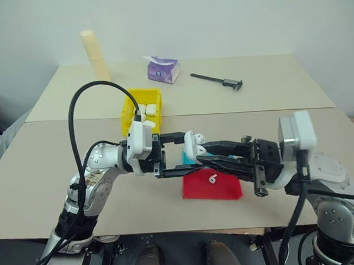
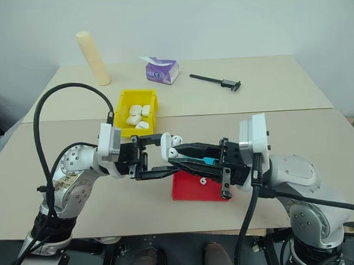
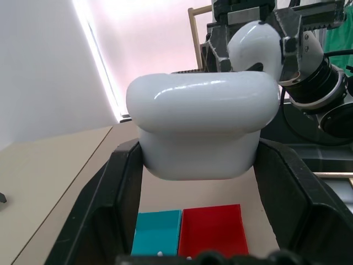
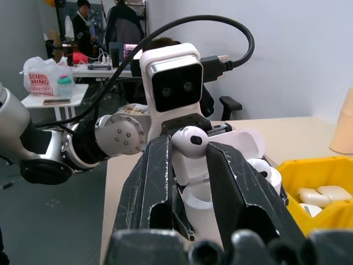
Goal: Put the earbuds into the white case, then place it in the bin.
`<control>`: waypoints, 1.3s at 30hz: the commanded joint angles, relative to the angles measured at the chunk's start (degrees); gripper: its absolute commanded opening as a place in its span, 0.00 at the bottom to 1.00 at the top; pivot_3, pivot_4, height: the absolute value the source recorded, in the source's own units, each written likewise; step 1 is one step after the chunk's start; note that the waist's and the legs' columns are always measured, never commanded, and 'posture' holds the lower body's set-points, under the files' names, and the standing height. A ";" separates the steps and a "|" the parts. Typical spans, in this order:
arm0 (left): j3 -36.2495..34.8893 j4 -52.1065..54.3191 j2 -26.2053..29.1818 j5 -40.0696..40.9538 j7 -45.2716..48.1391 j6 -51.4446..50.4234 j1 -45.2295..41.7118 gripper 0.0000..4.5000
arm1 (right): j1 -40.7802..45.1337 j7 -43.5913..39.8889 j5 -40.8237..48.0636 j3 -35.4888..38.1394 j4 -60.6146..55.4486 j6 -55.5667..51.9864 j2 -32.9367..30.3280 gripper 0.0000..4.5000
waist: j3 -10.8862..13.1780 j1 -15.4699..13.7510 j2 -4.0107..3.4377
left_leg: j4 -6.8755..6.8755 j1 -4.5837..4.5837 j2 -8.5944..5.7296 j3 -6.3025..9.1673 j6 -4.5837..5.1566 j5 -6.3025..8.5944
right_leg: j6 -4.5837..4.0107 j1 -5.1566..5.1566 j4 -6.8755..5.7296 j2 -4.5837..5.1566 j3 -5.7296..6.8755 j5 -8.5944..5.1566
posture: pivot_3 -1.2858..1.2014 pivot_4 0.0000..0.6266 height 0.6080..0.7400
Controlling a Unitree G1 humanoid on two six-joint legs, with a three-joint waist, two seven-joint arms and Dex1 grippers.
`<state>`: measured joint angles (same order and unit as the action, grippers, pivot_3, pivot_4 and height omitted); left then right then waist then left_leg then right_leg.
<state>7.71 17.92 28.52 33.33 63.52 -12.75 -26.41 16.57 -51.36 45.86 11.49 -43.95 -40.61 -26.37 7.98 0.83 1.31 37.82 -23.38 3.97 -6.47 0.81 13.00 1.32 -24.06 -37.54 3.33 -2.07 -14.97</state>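
My left gripper (image 1: 188,151) is shut on the white case (image 3: 201,127), holding it level above the table with its lid (image 4: 246,139) flipped open. My right gripper (image 4: 189,144) faces it from the right, shut on one earbud (image 4: 189,140) pinched at its fingertips. That earbud (image 3: 255,46) hangs right at the open case, close to touching it. A second earbud (image 1: 212,178) lies on the red part of the tray below. Behind the left arm stands the yellow bin (image 1: 127,109).
The red-and-blue tray (image 1: 218,189) lies under both grippers near the table's front edge. Several white cases (image 2: 137,115) sit in the bin. At the back are a purple tissue pack (image 1: 162,68), a black caliper (image 1: 217,80) and a beige cylinder (image 1: 95,53).
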 commanded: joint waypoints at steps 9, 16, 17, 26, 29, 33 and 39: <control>-1.46 2.29 -0.47 0.68 0.24 1.56 0.22 0.61 | -1.47 0.86 0.64 -1.55 1.11 6.51 -4.51 0.25 | 0.01 -0.02 0.01 | 0.00 0.00 0.00 -0.01 0.00 0.00 | 0.00 0.00 0.01 0.00 -0.01 0.00 | 0.52 0.24 1.00; -1.57 2.14 -0.93 0.43 0.22 2.11 0.34 0.61 | -1.36 2.72 -1.20 -2.99 1.75 7.90 -5.79 0.37 | 0.01 -0.03 0.02 | 0.00 0.00 0.00 0.00 0.00 0.00 | 0.00 0.00 0.01 0.00 -0.01 0.00 | 0.52 0.24 1.00; -1.63 2.12 -1.03 0.56 0.17 2.06 0.34 0.61 | -1.49 2.59 -1.52 -3.17 1.79 8.10 -6.15 0.43 | 0.01 -0.02 0.02 | 0.00 0.00 0.00 0.00 0.00 0.00 | 0.00 0.00 0.01 0.00 -0.01 0.00 | 0.52 0.24 1.00; -1.74 -0.15 -1.63 0.06 0.30 1.79 -0.08 0.61 | -2.54 0.74 0.37 -1.15 2.97 10.61 -9.36 0.43 | 0.02 -0.12 0.03 | 0.00 0.00 0.00 -0.01 0.00 0.00 | 0.00 0.01 0.01 0.01 -0.01 0.00 | 0.52 0.24 1.00; -0.68 -3.11 -2.09 -2.33 0.35 2.68 -1.10 0.61 | -0.39 1.14 2.78 1.34 4.48 9.62 -11.70 0.43 | 0.02 -0.12 0.04 | 0.00 0.01 0.00 -0.01 0.00 0.00 | 0.00 0.02 0.02 0.00 -0.01 0.00 | 0.52 0.24 1.00; 1.12 -5.27 -1.91 -4.55 0.74 1.36 -2.74 0.61 | 5.09 2.67 5.46 1.75 5.14 7.23 -15.30 0.39 | 0.03 -0.02 0.05 | 0.00 0.01 0.00 0.00 0.00 0.00 | 0.00 0.01 0.02 -0.01 -0.01 0.00 | 0.52 0.24 1.00; 4.35 -7.04 -3.25 -7.75 0.69 0.71 -5.69 0.61 | 16.67 5.31 -0.78 -7.44 5.03 1.76 -21.53 0.01 | 0.03 -0.07 0.05 | 0.00 -0.02 0.01 0.00 0.01 0.00 | 0.00 -0.01 0.04 -0.01 -0.01 0.00 | 0.52 0.24 1.00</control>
<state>11.58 10.72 25.70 26.44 64.48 -12.74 -30.72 32.21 -46.92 48.06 6.43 -37.91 -37.96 -46.86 8.01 0.76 1.36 37.81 -23.42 3.97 -6.49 0.82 13.00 1.32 -24.11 -37.50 3.34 -2.10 -14.97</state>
